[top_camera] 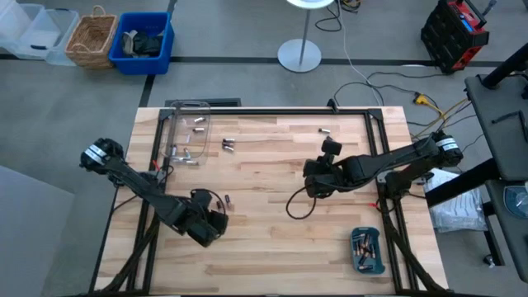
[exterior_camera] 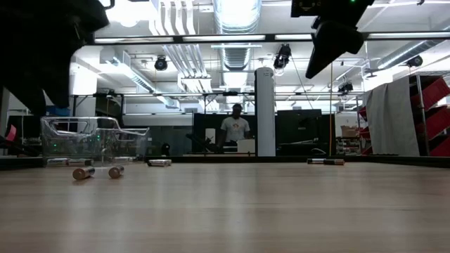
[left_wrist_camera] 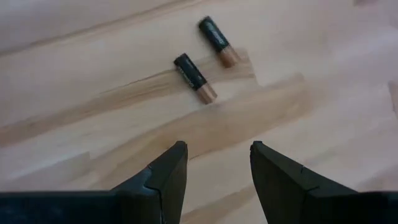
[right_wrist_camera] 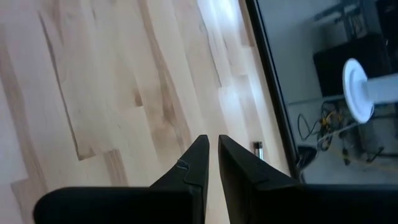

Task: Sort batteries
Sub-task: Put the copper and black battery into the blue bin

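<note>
Two dark batteries with coppery ends (left_wrist_camera: 194, 78) (left_wrist_camera: 217, 42) lie on their sides on the wooden table, just ahead of my left gripper (left_wrist_camera: 217, 162), which is open above the table near its front left (top_camera: 216, 210). My right gripper (right_wrist_camera: 211, 155) hovers shut and holds nothing at mid table (top_camera: 331, 147), pointing left. One battery (top_camera: 324, 130) lies beyond it. Another pair (top_camera: 228, 145) lies at the far middle. More batteries rest in the clear box (top_camera: 186, 132) and in the teal tray (top_camera: 367, 250).
The clear box stands at the far left, the teal tray at the near right corner. A black cable loop (top_camera: 301, 202) hangs under the right arm. A dark frame edges the table's far side (right_wrist_camera: 267, 93). A person (exterior_camera: 235, 128) stands in the room beyond.
</note>
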Controlling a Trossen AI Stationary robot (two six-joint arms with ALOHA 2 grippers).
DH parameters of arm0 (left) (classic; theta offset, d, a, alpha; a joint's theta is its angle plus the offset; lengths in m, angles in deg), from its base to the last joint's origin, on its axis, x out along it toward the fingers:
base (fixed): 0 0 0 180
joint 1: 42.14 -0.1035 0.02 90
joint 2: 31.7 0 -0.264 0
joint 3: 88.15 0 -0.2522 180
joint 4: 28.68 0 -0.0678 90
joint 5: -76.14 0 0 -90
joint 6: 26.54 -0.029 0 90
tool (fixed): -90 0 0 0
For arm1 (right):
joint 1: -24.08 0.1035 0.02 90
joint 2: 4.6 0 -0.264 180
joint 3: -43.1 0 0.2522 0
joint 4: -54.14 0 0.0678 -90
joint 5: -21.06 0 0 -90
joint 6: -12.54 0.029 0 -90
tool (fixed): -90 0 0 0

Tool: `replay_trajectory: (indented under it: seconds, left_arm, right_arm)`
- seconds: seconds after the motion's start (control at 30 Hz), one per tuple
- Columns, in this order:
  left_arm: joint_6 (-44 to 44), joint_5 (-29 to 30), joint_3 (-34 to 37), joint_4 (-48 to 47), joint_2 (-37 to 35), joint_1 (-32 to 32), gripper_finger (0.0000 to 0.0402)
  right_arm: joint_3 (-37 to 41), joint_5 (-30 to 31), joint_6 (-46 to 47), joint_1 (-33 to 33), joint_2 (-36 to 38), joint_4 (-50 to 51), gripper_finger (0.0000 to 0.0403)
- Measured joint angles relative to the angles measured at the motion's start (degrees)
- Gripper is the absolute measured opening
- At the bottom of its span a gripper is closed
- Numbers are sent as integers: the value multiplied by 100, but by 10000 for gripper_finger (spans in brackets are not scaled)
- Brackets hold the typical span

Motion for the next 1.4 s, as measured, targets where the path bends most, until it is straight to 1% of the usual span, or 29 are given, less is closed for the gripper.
replay_trajectory:
  seconds: [0.13, 0.3, 0.4, 0.53, 0.97, 1.4]
  left_arm:
    - [652, 8, -9, -88, 427, -39, 155]
    - [893, 9, 20, -67, 781, -77, 155]
    - [899, 56, 23, -67, 863, -156, 155]
    - [843, 443, 23, 2, 902, -241, 155]
    - [748, 452, 104, 173, 1131, -510, 155]
    - [700, 445, 136, 298, 1275, -550, 155]
  right_arm:
    - [12, 13, -342, -4, 0, -167, 28]
    - [18, 112, -534, -29, 0, -199, 28]
    - [20, 201, -609, -70, 0, -211, 29]
    - [20, 289, -609, -182, 0, -226, 28]
    - [51, 287, -587, -269, 0, -281, 29]
    - [51, 286, -604, -269, 0, -306, 28]
